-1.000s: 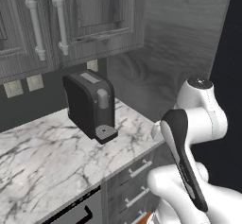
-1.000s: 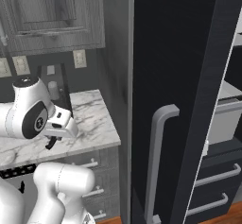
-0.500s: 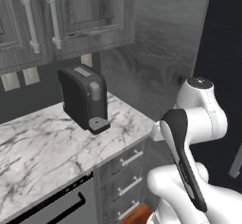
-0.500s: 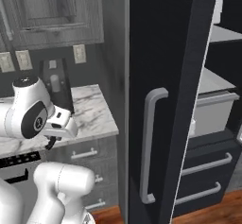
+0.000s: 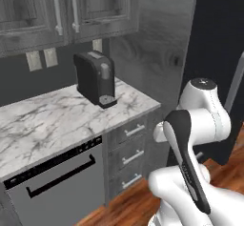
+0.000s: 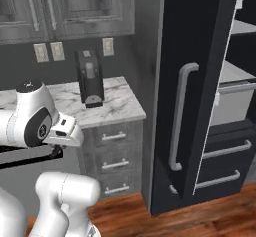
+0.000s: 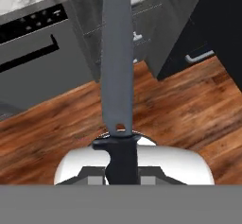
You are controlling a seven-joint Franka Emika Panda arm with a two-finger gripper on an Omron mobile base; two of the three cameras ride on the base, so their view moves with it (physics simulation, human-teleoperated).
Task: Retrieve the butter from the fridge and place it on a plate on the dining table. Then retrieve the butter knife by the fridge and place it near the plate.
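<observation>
**Knife held in the gripper beside the fridge**

On the left, a marble counter (image 5: 57,120) carries a black coffee machine (image 5: 95,78), with a dishwasher (image 5: 57,182) and grey drawers (image 5: 131,153) below it. In the hand view, the gripper (image 7: 122,171) is pinched on the dark handle of the butter knife (image 7: 117,62), whose grey blade points away over the wooden floor (image 7: 189,109). To the right stands the dark fridge (image 6: 200,81), one door open.

Grey wood-grain cabinets (image 5: 62,5), marble counter (image 5: 57,120), black coffee machine (image 5: 95,77), wooden floor (image 7: 189,109).
</observation>
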